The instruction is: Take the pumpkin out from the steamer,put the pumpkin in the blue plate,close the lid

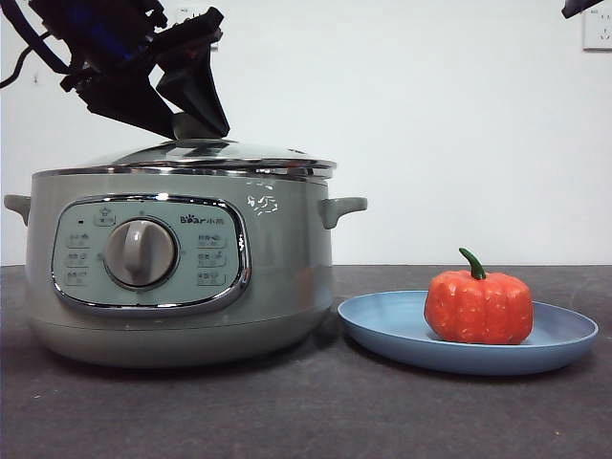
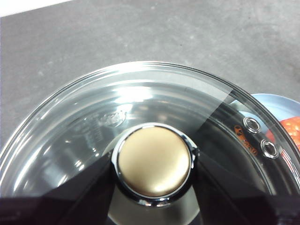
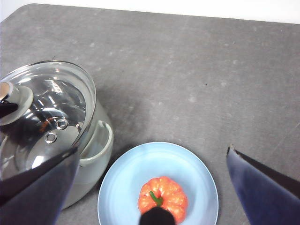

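My left gripper [image 1: 196, 120] is black and angular, with wedge-shaped jaws, a blue-lit body and black cables.

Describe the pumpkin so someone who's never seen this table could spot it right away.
Find the big sage-green steamer with its glass lid on. Beside it lies a light-blue plate. On that plate sits the pumpkin: small, orange-red, ribbed, with a curved green stem, the only bright thing here.

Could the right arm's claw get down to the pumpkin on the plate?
Probably yes: the right claw hangs open above the pumpkin on the blue plate, nothing between them.
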Controlling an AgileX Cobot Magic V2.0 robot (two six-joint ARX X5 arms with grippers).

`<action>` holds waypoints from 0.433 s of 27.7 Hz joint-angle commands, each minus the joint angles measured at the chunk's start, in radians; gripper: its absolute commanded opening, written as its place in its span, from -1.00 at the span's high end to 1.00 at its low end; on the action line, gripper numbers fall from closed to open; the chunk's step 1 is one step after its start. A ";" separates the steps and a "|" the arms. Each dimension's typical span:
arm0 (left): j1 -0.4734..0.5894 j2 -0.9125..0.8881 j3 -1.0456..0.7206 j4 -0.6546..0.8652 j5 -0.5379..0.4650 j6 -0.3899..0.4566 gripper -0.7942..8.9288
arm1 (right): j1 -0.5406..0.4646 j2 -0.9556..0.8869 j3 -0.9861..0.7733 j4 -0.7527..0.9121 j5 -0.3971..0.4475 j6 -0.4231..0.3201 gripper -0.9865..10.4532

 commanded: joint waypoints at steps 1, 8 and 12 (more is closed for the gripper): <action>-0.004 0.010 -0.018 -0.072 -0.057 0.010 0.85 | 0.002 0.001 -0.007 0.003 0.003 0.009 -0.16; -0.004 0.010 -0.018 -0.081 -0.086 0.025 0.85 | 0.002 0.001 -0.007 0.003 0.003 0.010 -0.16; -0.004 0.010 -0.018 -0.071 -0.086 0.025 0.82 | 0.002 0.001 -0.007 0.003 0.003 0.010 -0.16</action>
